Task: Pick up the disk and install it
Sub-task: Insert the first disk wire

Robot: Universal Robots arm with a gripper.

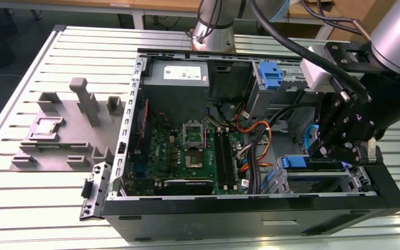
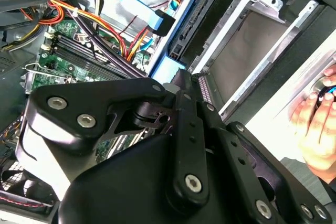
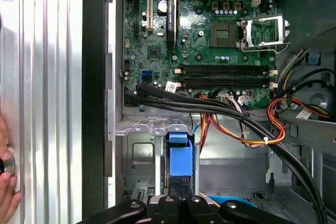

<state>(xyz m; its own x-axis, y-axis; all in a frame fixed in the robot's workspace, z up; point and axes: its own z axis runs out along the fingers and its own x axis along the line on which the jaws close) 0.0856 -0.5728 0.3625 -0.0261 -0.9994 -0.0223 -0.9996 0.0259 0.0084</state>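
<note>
- A slatted metal table (image 1: pixel 19 208) carried an open computer case (image 1: pixel 255 221) lying on its side, with a grey fixture (image 1: pixel 54 135) beside it on the exterior view's left.
- Inside the case the motherboard (image 1: pixel 186 151) lay face up. The power supply (image 1: pixel 179 75) sat at the far end and a bare blue bracket (image 1: pixel 271 73) stood near it.
- The disk (image 3: pixel 179 156) stood on its thin edge in the drive cage (image 1: pixel 325 182), at the case's near corner on the exterior view's right.
- Its long axis ran across the case, from the motherboard side toward the outer wall. The blue-tabbed end pointed at the motherboard, and in the second wrist view a blue rail ran along its dark edge (image 2: pixel 197 22).
- The gripper (image 1: pixel 339 156) hung straight down over the cage, right at the disk's outer end. Whether it was clamped on the disk or apart from it could not be told.
- Orange and black cables (image 3: pixel 236 129) ran between the motherboard and the cage, just past the blue tab.
- A person's hand (image 2: pixel 312 121) rested at the table's edge, outside the case.
</note>
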